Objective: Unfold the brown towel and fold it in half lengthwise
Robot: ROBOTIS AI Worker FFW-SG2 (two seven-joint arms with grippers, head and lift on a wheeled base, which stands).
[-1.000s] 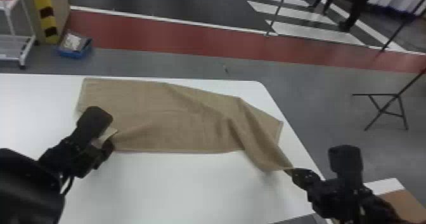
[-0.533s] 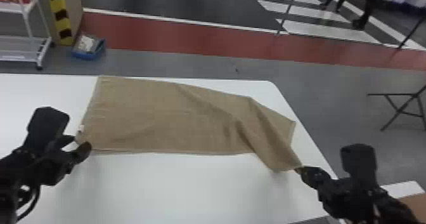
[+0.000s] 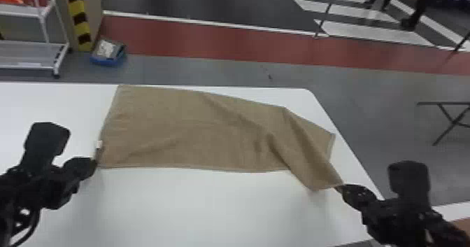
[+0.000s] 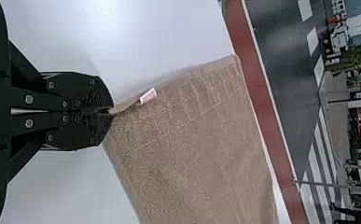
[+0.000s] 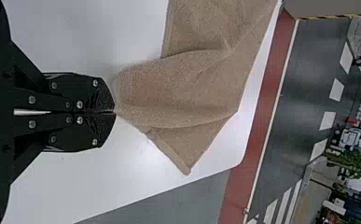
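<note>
1. Work surface: white desk (image 3: 209, 211). The brown towel (image 3: 182, 131) lies on its far portion.
2. Far clearance: the towel's far-left corner sits at the desk's far edge. Toward the right, the towel's far edge slants away from that limit, toward the robot.
3. Right clearance: the towel's outer right corner sits just beside the desk's right edge. Grey floor (image 3: 370, 113) lies beyond.
4. Available room: a broad strip of desk surface extends along the near side, between the two grippers. A further area extends to the left of the towel.
5. Orientation: the towel's long axis runs left to right across the desk. The left short edge points away from the robot, leaning slightly right at its far end.
6. Left gripper (image 3: 95, 163): located at the towel's near-left corner. Jaws are pressed together on that corner, near the white label (image 3: 99, 144).
7. Right gripper (image 3: 341, 186): located near the desk's right edge. Jaws are closed on the tip of the flap at the towel's right end.
8. Towel condition: tan-brown cloth with stitched hems. The left part is spread fairly flat, with shallow wrinkles. Diagonal folds run through the right part; a flap projects toward the robot, past the otherwise nearly straight near edge.
</note>
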